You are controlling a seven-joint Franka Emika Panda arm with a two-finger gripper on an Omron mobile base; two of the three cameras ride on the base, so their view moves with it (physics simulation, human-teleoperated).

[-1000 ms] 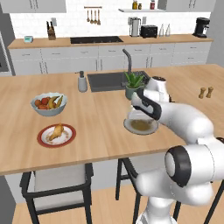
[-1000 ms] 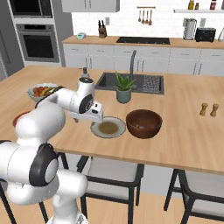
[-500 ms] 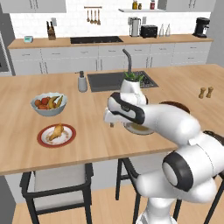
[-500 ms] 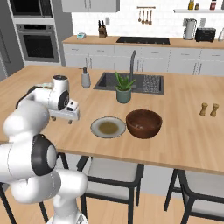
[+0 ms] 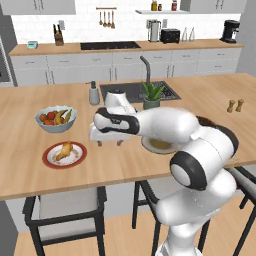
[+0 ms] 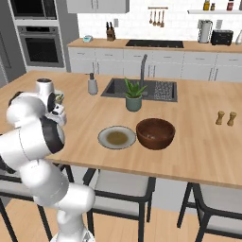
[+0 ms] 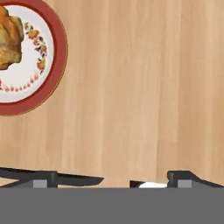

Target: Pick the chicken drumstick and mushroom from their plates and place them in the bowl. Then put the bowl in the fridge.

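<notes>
Hovering beside the red-rimmed plate (image 5: 64, 155), our gripper (image 5: 110, 143), fingers spread wide, risks nudging the chicken drumstick (image 5: 63, 150) off if we descend off-centre.

Two plates (image 5: 64, 154) (image 6: 116, 137), two bowls (image 6: 155, 133) (image 5: 55, 118), one drumstick (image 5: 63, 150), two shakers (image 6: 225, 118).

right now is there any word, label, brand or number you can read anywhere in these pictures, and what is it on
No text can be read anywhere.
The red-rimmed plate carries a painted ring of fruit and leaves, with no letters.
The toaster, coffee maker and bottles on the shelf are too small and blurred to show any label.
The oven front shows no legible marking.
</notes>
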